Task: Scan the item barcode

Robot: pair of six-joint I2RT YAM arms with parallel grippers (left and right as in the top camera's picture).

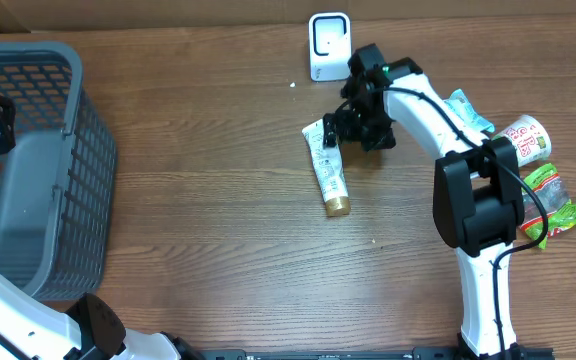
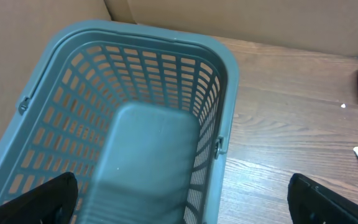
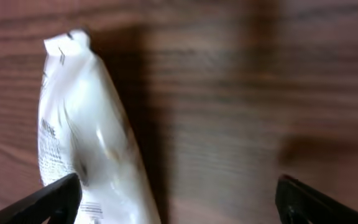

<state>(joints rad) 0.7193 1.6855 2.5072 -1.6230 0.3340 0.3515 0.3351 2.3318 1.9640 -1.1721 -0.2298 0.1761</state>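
Right gripper (image 3: pixel 179 208) was wide open, fingers (image 3: pixel 48 199) spread well apart and nothing clamped between them. The white tube (image 3: pixel 86 137) lay flat on the wooden table (image 3: pixel 229 93), crimped end up in the right wrist view, its side just beside one finger; possibly touching, the blur made it hard to tell. From overhead the tube (image 1: pixel 328 170) sat mid-table with its gold cap toward the near edge, right gripper (image 1: pixel 336 130) at its crimped end. The white scanner (image 1: pixel 328 45) stood further back, apart from the tube. Left gripper (image 2: pixel 179 208) was also fully open and empty, hanging over the grey basket (image 2: pixel 225 81) at the left edge.
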